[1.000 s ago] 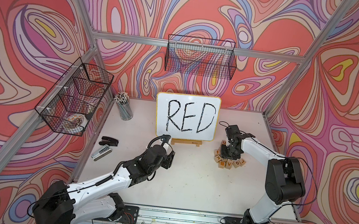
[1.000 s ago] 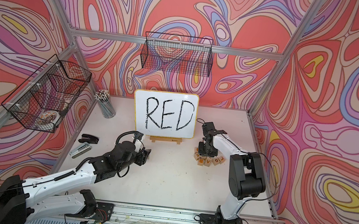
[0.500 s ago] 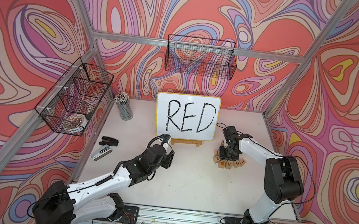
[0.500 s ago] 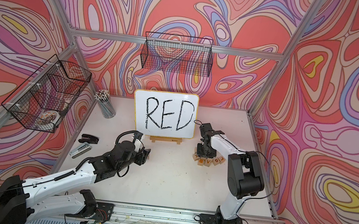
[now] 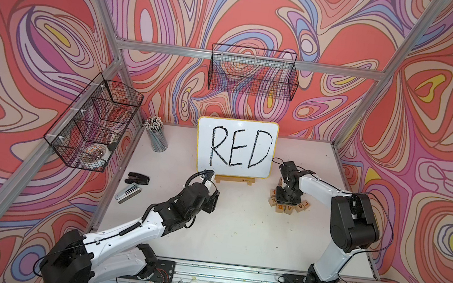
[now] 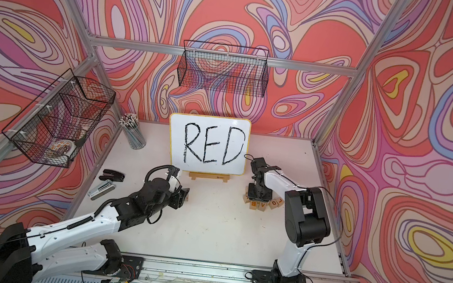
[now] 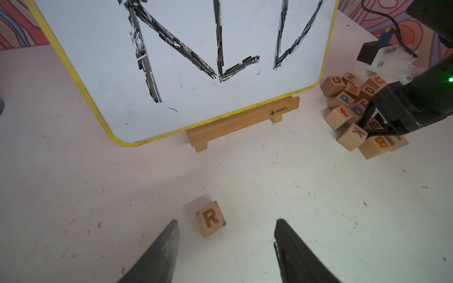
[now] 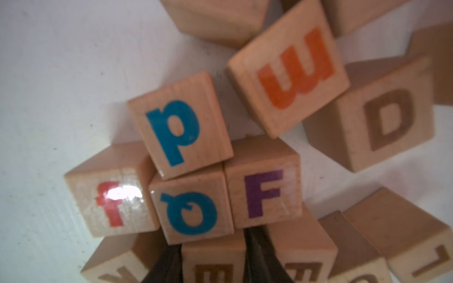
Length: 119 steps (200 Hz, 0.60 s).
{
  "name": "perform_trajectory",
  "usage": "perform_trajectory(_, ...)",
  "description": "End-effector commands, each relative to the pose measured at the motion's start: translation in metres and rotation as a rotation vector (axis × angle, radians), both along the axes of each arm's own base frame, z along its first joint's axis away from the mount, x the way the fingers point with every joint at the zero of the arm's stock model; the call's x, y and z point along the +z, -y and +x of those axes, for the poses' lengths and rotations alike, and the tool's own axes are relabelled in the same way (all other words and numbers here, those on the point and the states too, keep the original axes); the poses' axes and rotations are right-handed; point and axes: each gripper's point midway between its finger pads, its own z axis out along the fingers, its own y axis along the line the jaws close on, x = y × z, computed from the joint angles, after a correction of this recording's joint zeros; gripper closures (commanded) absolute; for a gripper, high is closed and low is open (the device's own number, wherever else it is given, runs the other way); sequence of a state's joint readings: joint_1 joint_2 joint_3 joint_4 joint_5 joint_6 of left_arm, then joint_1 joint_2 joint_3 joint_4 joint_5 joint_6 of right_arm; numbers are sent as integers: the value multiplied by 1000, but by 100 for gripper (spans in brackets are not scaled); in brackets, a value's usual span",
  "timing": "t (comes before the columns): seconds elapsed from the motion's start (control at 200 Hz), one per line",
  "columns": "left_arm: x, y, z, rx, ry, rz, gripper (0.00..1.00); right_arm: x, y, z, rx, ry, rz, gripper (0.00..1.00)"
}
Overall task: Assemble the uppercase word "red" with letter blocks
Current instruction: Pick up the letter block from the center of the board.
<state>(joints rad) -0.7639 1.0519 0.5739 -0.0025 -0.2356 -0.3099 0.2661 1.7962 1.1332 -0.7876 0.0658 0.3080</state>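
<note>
Swirl-patterned walls, pale counter (image 5: 237, 237). Whiteboard (image 5: 235, 147) reading RED stands at centre rear.

R block (image 7: 210, 218) lies alone, letter up, lower centre of the left wrist view. It sits just ahead of the left pincer (image 7: 226, 221), whose fingers are spread wide and touch nothing.

Block pile (image 5: 289, 205) right of the board. Right pincer (image 8: 213, 242) is down in the pile, fingers (image 8: 259, 257) close against both sides of the E block (image 8: 213, 267); squeezing or only flanking, cannot tell.

D block (image 8: 389, 122) at the pile's edge, upper right of the right wrist view, untouched.
</note>
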Motion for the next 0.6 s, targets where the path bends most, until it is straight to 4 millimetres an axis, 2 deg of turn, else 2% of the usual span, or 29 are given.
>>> perform_trajectory(0.0, -3, -7, -2, 11, -5, 12, 35, -4, 2, -2, -27, 2, -14, 58)
perform_trajectory(0.416, -3, -10, -3, 16, -1, 10, 35, 4, 3, 7, -36, 35, -25, 68)
perform_trajectory(0.591, -1, -11, -4, 17, 4, 15, 35, 12, 6, 7, -34, 39, -39, 75)
